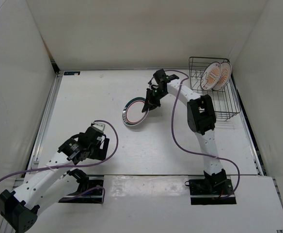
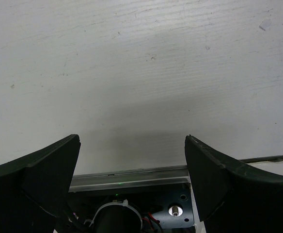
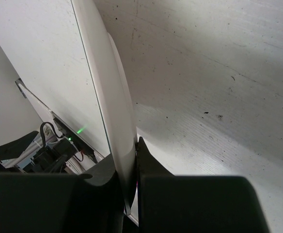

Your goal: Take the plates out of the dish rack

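The black wire dish rack [image 1: 228, 104] stands at the back right with two orange-sunburst plates [image 1: 212, 75] upright in its far end. My right gripper [image 1: 149, 103] is shut on the rim of the white plate with the green-and-red ring [image 1: 133, 111], held tilted just above the table centre. In the right wrist view the plate's edge [image 3: 115, 87] runs between my fingers [image 3: 149, 160]. My left gripper [image 1: 97, 139] is open and empty over bare table at the front left; its fingers [image 2: 214, 170] show wide apart in the left wrist view.
White walls close in the table on the left, back and right. A metal rail [image 1: 47, 116] runs along the table's left edge. A purple cable [image 1: 175, 131] loops beside the right arm. The rack's near half holds no plates.
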Action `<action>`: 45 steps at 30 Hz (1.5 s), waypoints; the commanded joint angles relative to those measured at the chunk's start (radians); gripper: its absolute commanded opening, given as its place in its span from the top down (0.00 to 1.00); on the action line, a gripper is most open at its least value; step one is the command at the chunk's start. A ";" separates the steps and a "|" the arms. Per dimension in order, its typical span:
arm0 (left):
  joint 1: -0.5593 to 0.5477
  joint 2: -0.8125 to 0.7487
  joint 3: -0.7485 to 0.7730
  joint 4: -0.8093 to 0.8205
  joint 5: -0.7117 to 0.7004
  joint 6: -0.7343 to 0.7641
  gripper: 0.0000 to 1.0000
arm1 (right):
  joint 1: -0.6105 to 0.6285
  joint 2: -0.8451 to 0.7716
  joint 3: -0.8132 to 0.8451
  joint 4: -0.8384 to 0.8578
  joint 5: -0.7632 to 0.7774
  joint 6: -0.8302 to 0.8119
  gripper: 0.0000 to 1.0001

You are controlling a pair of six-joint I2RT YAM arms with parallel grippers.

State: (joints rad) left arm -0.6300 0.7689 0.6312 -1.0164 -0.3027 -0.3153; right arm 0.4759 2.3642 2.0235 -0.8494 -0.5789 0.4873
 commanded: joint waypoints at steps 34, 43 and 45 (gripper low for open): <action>0.003 -0.003 0.035 0.012 0.007 0.005 0.00 | -0.003 -0.126 0.002 -0.201 0.306 -0.142 0.10; 0.004 -0.006 0.032 0.015 0.016 0.008 0.00 | -0.074 -0.529 -0.107 -0.055 0.807 -0.188 0.10; 0.003 -0.008 0.035 0.013 0.014 0.008 0.00 | -0.098 -0.560 -0.120 0.025 0.899 -0.167 0.10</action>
State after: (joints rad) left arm -0.6300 0.7708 0.6312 -1.0164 -0.2981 -0.3141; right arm 0.4377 1.9175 1.9171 -0.9684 0.0772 0.3252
